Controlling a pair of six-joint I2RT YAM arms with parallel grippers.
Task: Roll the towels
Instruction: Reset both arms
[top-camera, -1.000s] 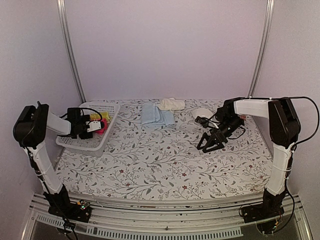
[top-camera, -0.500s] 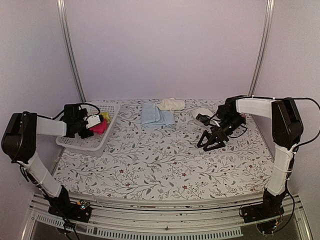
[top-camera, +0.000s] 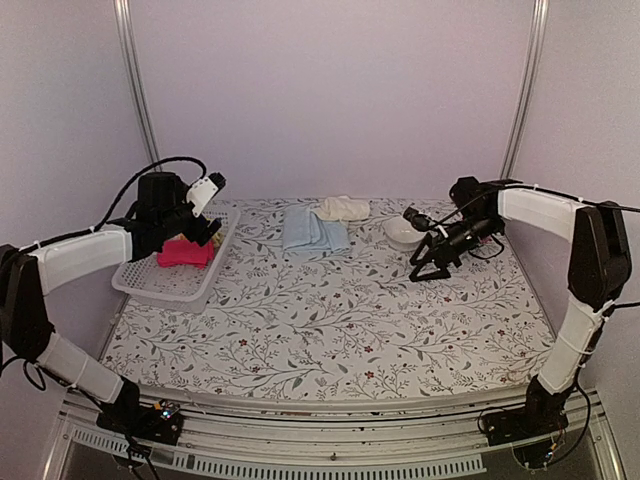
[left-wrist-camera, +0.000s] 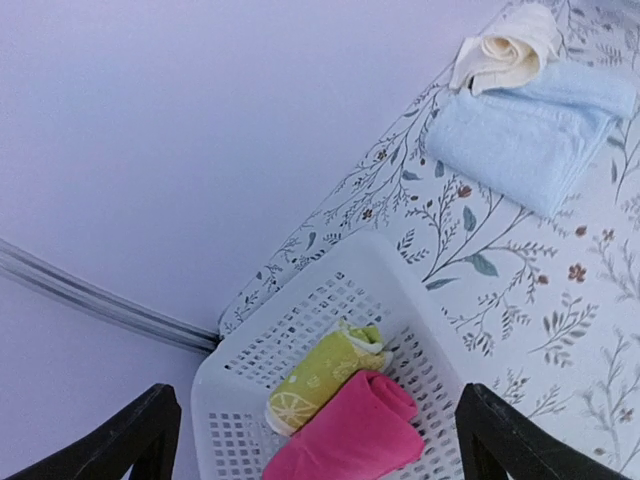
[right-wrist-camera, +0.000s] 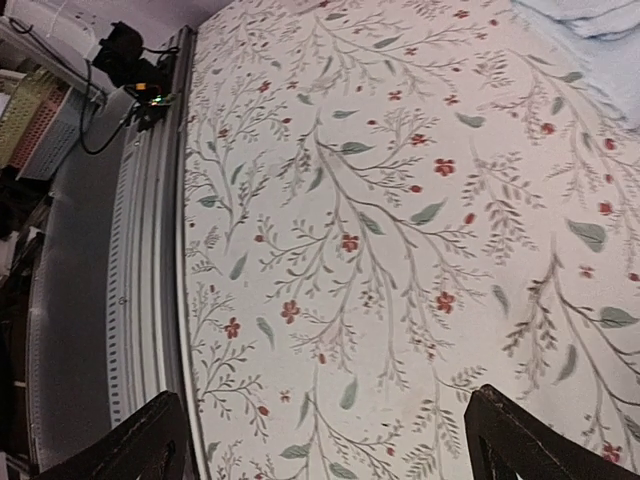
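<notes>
A white basket (left-wrist-camera: 300, 300) holds a rolled yellow-green towel (left-wrist-camera: 322, 376) and a rolled hot pink towel (left-wrist-camera: 352, 436) side by side. The pink towel also shows in the top view (top-camera: 183, 252). My left gripper (left-wrist-camera: 320, 452) is open and empty, raised above the basket (top-camera: 165, 282); in the top view it (top-camera: 202, 226) hangs over the basket's back end. A folded light blue towel (top-camera: 313, 232) and a crumpled cream towel (top-camera: 343, 208) lie at the back middle. My right gripper (top-camera: 427, 265) is open and empty, low over the floral covering (right-wrist-camera: 400, 250).
A white bowl sits behind the right gripper. The table's front rail (right-wrist-camera: 140, 250) runs along the near edge. A corner of the light blue towel (right-wrist-camera: 590, 20) shows in the right wrist view.
My left gripper has risen out of the basket and left the pink towel lying in it. My right gripper has shifted a little toward the back.
</notes>
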